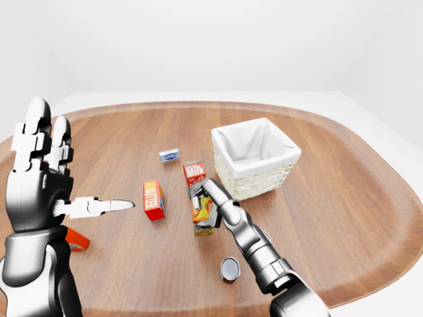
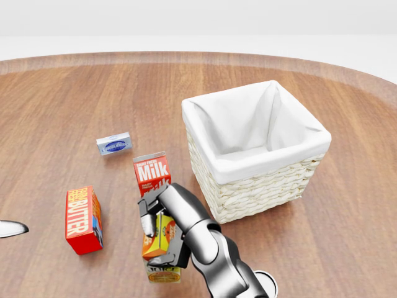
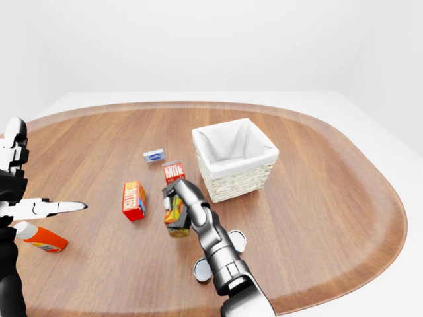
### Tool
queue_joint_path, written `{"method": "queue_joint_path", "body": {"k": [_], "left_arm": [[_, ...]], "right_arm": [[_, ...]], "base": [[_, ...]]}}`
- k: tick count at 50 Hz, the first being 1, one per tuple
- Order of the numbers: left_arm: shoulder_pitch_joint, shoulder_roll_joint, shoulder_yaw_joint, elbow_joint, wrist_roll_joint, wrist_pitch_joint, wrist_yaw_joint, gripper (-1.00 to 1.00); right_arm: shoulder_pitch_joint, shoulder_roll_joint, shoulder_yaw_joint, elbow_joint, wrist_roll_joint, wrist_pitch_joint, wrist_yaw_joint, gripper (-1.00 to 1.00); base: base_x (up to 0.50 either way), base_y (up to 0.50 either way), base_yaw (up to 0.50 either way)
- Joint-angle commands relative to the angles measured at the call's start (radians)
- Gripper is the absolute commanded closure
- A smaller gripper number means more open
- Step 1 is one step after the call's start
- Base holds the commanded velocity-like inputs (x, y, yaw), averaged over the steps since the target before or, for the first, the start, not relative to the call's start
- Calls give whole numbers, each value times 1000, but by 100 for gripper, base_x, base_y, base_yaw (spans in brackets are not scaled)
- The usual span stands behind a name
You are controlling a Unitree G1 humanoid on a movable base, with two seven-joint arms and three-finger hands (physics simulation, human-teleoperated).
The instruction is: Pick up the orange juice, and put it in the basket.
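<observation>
Right hand (image 2: 162, 234) clamped round juice (image 2: 159, 243), just below milk (image 2: 151, 174) in head view. Basket (image 2: 260, 186) near on the right, bare surface (image 2: 347, 236) beyond. Left hand (image 1: 39, 172) spread, fingers up.

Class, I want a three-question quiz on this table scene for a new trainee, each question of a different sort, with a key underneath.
1. True or false: the right hand has its fingers closed round the orange juice.
2. Multiple choice: in the head view, which thing lies nearest the picture's left edge? A) the basket B) the butter box C) the milk carton
3. Fill in: the basket is lined with ___ cloth.

Key: 1 true; 2 B; 3 white.
</observation>
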Motion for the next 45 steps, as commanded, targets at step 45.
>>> {"method": "queue_joint_path", "body": {"k": [45], "left_arm": [[-7, -3, -17, 110, 33, 0, 14, -100]], "right_arm": [[-134, 20, -8, -436, 56, 175, 225, 100]], "base": [[0, 0, 0]]}}
